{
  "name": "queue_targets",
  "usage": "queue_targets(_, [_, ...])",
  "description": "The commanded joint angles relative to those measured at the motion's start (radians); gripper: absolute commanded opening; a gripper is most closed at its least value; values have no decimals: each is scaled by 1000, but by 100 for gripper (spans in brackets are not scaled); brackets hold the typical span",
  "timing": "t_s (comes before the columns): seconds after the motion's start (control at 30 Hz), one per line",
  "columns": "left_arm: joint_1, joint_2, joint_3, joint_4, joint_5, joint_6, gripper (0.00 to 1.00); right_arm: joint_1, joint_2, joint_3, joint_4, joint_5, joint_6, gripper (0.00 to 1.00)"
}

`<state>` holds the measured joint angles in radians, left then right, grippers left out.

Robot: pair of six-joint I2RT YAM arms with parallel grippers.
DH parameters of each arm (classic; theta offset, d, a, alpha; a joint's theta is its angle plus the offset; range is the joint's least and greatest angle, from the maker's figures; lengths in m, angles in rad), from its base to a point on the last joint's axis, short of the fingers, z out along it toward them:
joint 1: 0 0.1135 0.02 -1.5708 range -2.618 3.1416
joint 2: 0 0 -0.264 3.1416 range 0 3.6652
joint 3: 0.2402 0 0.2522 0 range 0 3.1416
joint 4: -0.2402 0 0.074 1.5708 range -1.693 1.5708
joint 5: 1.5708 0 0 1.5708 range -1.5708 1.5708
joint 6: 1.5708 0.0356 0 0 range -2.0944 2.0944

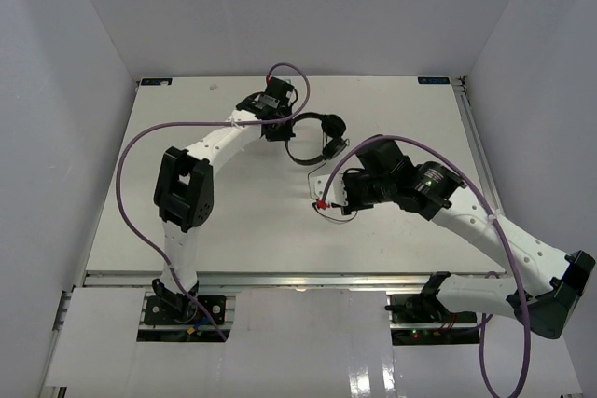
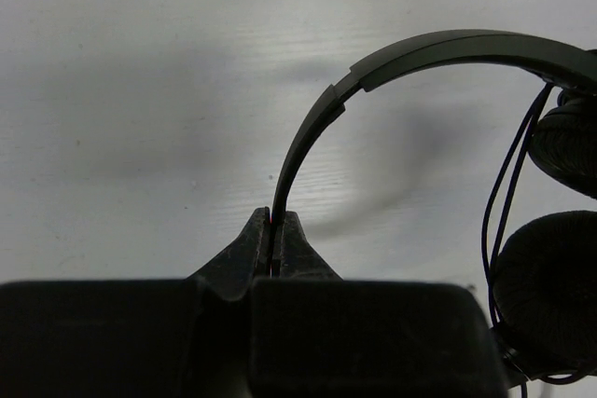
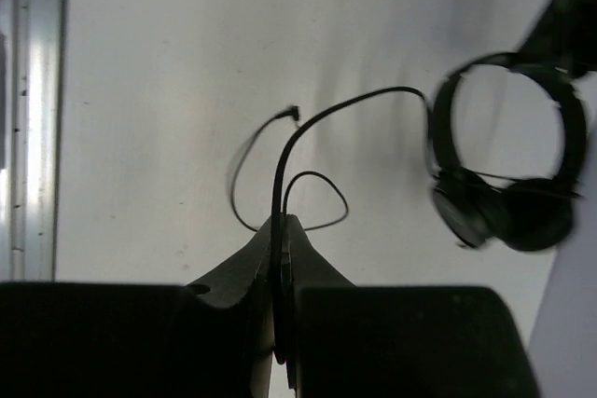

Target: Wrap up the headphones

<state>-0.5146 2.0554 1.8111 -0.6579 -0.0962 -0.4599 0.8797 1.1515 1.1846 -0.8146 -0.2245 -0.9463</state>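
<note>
The black headphones (image 1: 317,137) are held above the table's far middle, earcups (image 1: 333,128) to the right. My left gripper (image 1: 276,128) is shut on the thin headband (image 2: 308,128), with both padded earcups (image 2: 550,277) at the right of the left wrist view. My right gripper (image 1: 326,200) is shut on the thin black cord (image 3: 350,104), which runs from the jaws in an arc to the headphones (image 3: 508,165). A loose loop of cord (image 3: 322,198) and the plug end (image 3: 292,113) hang in front of the right jaws.
Purple robot cables (image 1: 131,160) arc over the left side and along the right arm (image 1: 508,258). The table's metal rail (image 1: 280,279) runs along the near edge, and white walls close in the back and both sides.
</note>
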Motion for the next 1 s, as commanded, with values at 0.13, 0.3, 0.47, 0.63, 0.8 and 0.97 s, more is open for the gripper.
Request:
queue_targets(0.13, [-44, -125, -247, 66, -76, 163, 0, -85, -3, 105, 161, 220, 9, 8])
queue_targets(0.3, [-76, -187, -334, 73, -104, 210, 0, -144, -6, 72, 297, 325, 17, 8])
queue_targets(0.47, [-97, -282, -433, 103, -82, 244, 0, -259, -15, 8, 453, 342, 27, 8])
queue_targets(0.63, [-105, -383, -498, 143, -8, 267, 0, -353, 22, -5, 515, 269, 93, 8])
queue_targets(0.8, [-117, -502, -541, 173, 94, 282, 0, -444, 89, -6, 535, 135, 176, 8])
queue_targets(0.97, [-134, -626, -591, 204, 222, 295, 0, -535, 173, -9, 536, -4, 275, 8])
